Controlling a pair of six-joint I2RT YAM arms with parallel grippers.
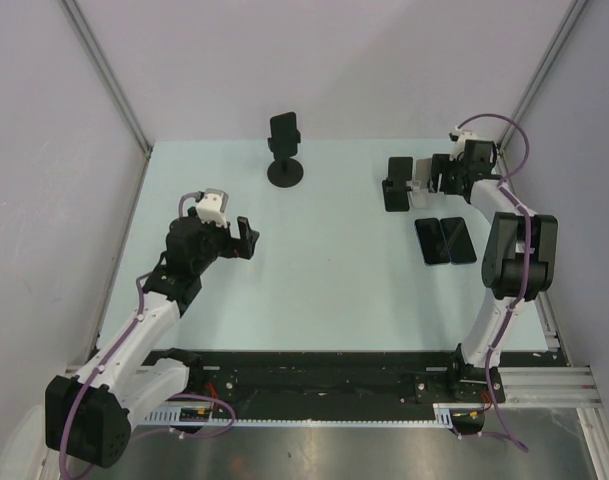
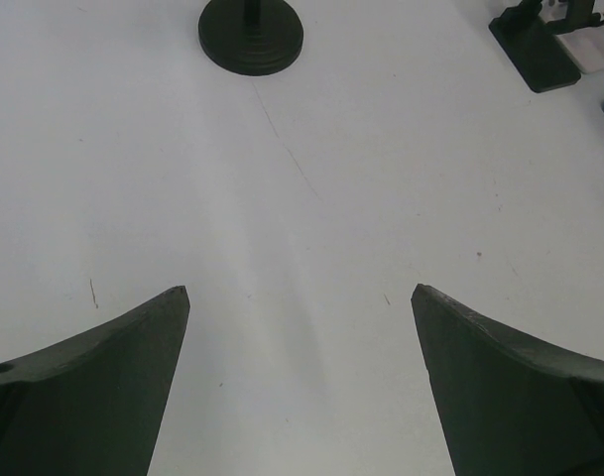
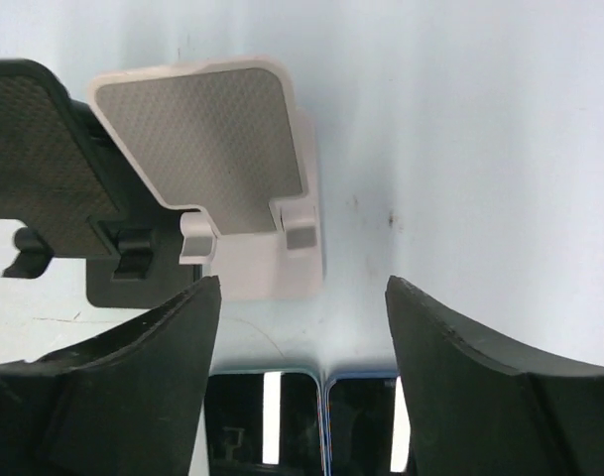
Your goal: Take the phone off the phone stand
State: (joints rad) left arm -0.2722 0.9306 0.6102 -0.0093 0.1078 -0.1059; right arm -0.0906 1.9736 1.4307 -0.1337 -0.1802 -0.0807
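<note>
my left claw (image 2: 300, 290) wide open, empty | right claw (image 3: 302, 281) same | phone (image 1: 283, 128) far edge: pinch sides, lift straight, don't tip stand (image 1: 286, 172)

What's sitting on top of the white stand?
Nothing. The white stand has a bare grey pad and an empty lip. Whatever is under its base is covered. Two phones lie flat on the table nearby.
</note>
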